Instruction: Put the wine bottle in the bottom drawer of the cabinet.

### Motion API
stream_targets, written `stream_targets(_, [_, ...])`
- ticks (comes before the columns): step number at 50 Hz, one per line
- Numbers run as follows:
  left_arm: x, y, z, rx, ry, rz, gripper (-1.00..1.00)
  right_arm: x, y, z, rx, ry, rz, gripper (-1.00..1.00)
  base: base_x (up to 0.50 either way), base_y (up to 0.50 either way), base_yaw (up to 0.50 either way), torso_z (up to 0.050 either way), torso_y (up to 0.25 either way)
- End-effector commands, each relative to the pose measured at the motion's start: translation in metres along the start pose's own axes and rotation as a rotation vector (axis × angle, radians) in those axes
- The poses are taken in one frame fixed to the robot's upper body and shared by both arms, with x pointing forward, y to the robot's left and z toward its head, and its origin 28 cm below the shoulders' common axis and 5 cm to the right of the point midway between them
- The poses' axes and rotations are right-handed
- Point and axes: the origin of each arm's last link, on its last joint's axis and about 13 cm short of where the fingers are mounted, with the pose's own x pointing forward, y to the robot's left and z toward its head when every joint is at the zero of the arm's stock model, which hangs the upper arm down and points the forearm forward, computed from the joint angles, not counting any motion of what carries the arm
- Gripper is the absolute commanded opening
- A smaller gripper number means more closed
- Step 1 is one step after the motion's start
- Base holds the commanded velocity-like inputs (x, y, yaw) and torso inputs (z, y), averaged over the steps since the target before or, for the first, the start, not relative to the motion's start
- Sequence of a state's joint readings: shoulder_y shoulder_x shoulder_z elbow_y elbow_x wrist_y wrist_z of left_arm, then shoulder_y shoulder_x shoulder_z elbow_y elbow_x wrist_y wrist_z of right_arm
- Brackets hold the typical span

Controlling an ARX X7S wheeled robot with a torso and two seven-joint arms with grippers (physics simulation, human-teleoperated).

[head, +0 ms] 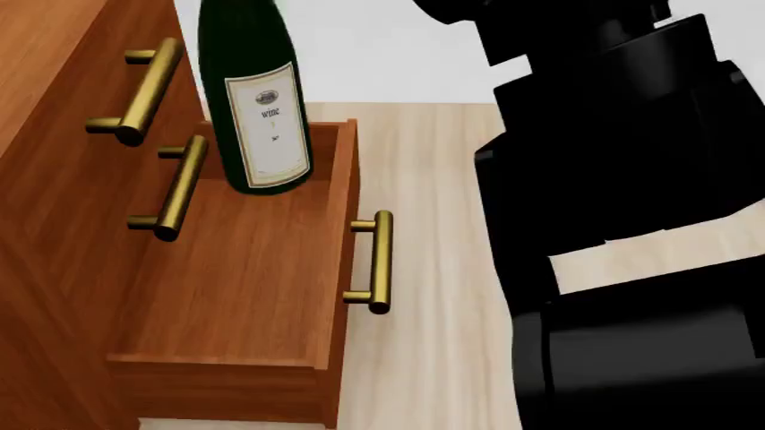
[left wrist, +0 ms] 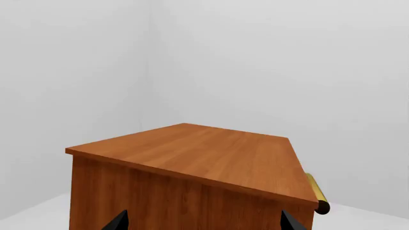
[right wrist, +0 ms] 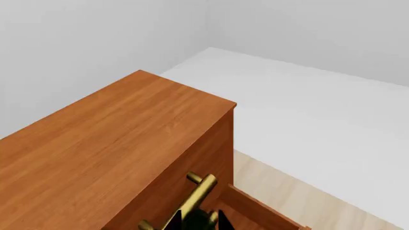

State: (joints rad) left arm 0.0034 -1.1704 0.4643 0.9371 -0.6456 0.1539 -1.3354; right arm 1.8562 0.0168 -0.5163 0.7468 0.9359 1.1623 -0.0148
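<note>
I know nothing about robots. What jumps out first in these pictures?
The dark-green wine bottle with its white label, held by the right gripper above the pulled-out bottom drawer of the reddish wooden cabinet. Next, the shiny brass handles on the drawer fronts. A bulky black robot arm fills the head view's right side.

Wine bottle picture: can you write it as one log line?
wine bottle: held above bottom drawer | drawer: open | grippers: right holding bottle

Head cam down; wrists above cabinet (right wrist: 108, 153)
</note>
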Motion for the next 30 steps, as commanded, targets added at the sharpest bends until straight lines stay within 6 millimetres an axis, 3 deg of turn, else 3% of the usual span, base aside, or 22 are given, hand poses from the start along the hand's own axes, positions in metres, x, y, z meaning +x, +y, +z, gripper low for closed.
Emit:
stream_targets(1, [-0.0004,0.0005,-0.0003,0.0,0.0,-0.003,1.0,0.0046,0.0029,-0.0018,0.014,0.005,0.03,-1.0,0.0,0.0,0.0,0.0,0.0])
stream_targets(30, [-0.0008,0.0011,0.0001,-0.016,-0.009,-0.01,1.0,0.0131,0.0045,-0.0092,0.056,0.025,0.067,-1.0,0.0,0.0,0.0,0.0,-0.123])
